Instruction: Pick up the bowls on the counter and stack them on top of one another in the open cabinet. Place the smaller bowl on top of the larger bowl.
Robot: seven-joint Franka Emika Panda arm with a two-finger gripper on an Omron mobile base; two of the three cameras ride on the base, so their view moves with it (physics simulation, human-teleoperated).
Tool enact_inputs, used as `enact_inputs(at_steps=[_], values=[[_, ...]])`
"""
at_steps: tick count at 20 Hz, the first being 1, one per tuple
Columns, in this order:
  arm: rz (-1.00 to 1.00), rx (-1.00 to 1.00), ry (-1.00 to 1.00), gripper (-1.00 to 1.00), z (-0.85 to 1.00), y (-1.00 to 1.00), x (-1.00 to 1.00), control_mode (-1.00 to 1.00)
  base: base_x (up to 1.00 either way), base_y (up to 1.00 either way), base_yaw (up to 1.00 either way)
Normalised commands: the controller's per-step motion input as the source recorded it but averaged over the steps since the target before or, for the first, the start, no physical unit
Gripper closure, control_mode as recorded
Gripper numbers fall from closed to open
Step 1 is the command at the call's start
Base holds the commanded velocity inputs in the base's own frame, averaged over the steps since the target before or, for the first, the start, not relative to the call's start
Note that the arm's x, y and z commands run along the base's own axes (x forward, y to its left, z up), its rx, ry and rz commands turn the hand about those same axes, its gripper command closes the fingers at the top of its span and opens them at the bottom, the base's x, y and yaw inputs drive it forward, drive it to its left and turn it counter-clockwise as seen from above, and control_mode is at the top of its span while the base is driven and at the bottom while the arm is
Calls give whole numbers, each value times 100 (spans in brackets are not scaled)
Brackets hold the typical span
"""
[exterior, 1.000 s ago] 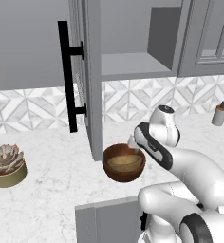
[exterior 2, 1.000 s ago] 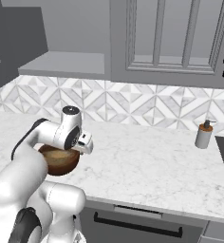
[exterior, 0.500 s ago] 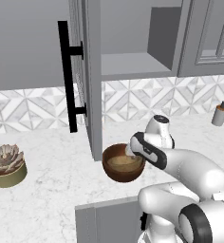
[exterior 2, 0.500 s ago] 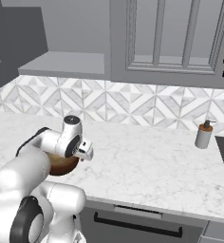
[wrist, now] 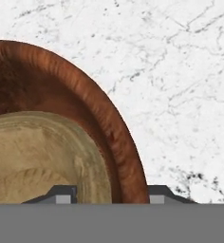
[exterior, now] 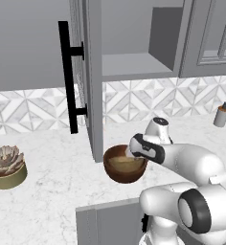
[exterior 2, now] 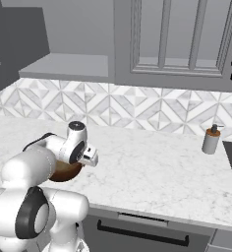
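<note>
White marble table (exterior: 48,201) runs under a grey wall cabinet (exterior: 134,67) whose door (exterior: 88,76) stands swung out, its black bar handle (exterior: 67,76) facing the room, so the flat shelf inside is open to receive the bowls. At about nine o'clock on the table, well apart from the work, sits a potted succulent (exterior: 7,166), which has no part in the job. Near the middle, just beside the door's lower edge, the larger bowl (exterior: 125,164) rests on the marble with the smaller bowl (exterior: 122,161) already nested inside it, tan within reddish-brown; that looks like the reason for taking both in one grasp rather than two trips. The gripper (exterior: 134,149) comes down at the bowl's three o'clock rim. In the hand view the fingers (wrist: 61,193) straddle that wall, one tip inside over the tan bowl and the other outside over the marble, set fairly wide and not yet pinching as far as can be judged. At the far three o'clock end a soap dispenser (exterior: 222,115) stands by the backsplash, clear of the lifting path.
</note>
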Motion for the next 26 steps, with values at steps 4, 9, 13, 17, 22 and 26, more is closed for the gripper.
enact_inputs(at_steps=[4,9,13,17,22,26], values=[[0,1,0,100,2,0,0,-100,0,0,0],[-5,13,-21,100,71,-9,-26,-100,0,0,0],[-10,18,-25,100,100,-15,-52,-100,0,0,0],[-9,16,-22,100,100,-14,-52,-100,0,0,0],[-1,13,-27,100,100,-3,-62,-100,0,0,0],[-4,11,-32,100,100,-1,-35,-100,0,0,0]])
